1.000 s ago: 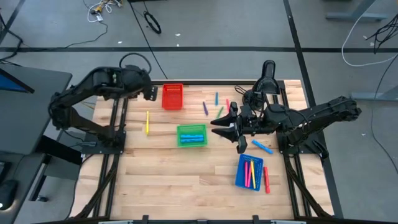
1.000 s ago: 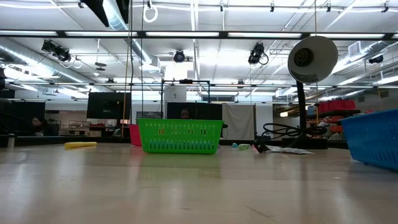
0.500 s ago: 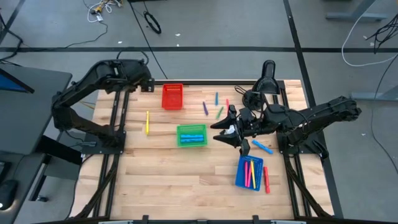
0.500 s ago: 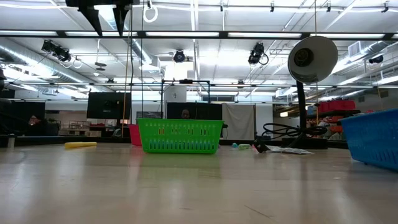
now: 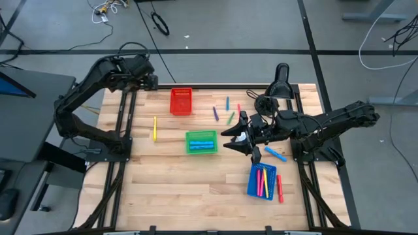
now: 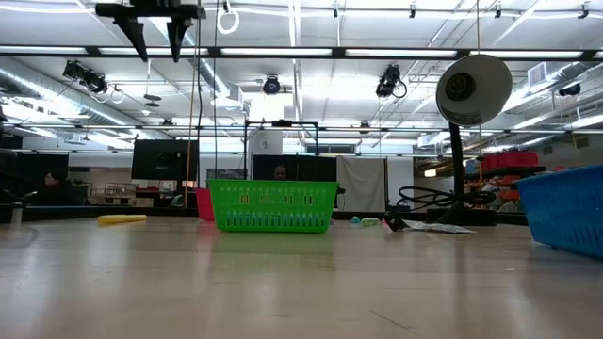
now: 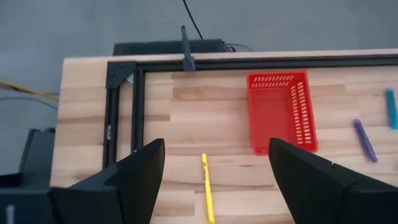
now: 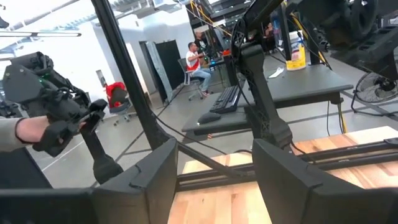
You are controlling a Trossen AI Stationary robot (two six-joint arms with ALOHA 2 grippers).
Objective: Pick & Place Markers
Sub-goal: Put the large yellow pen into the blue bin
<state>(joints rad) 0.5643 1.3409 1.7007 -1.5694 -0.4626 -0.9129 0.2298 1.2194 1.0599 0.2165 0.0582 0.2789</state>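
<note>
The left gripper point(image 5: 151, 81) hung above the far left corner of the wooden table point(image 5: 183, 176), its fingers point(image 7: 134, 180) spread wide with nothing between them. Past them, the left wrist view showed a yellow marker point(image 7: 206, 196) lying on the wood, a red tray point(image 7: 282, 111) beyond it and a purple marker point(image 7: 364, 139) further along.

The right gripper point(image 5: 236, 136) sat over the middle of the table, just right of the green tray point(image 5: 201, 141). Its fingers point(image 8: 143, 180) stood apart and gripped nothing; its wrist camera looked out level into the room, where a seated person and someone's hand holding a dark controller showed.

From above, the yellow marker point(image 5: 155, 128) lay alone on the left side, well apart from the red tray point(image 5: 181, 101). Light blue markers point(image 5: 202, 141) lay in the green tray. A loose group lay near the far edge, between the red tray and the right arm: a purple marker point(image 5: 215, 113), a blue one point(image 5: 227, 103), a green one point(image 5: 230, 118) and a red one point(image 5: 238, 108). A light blue marker point(image 5: 275, 154) lay on the wood just right of the right gripper. The blue tray point(image 5: 262, 181) held pink, red and yellow markers point(image 5: 262, 182), with a red marker point(image 5: 279, 188) on the table just beside it.

No brand, label or writing could be read anywhere
</note>
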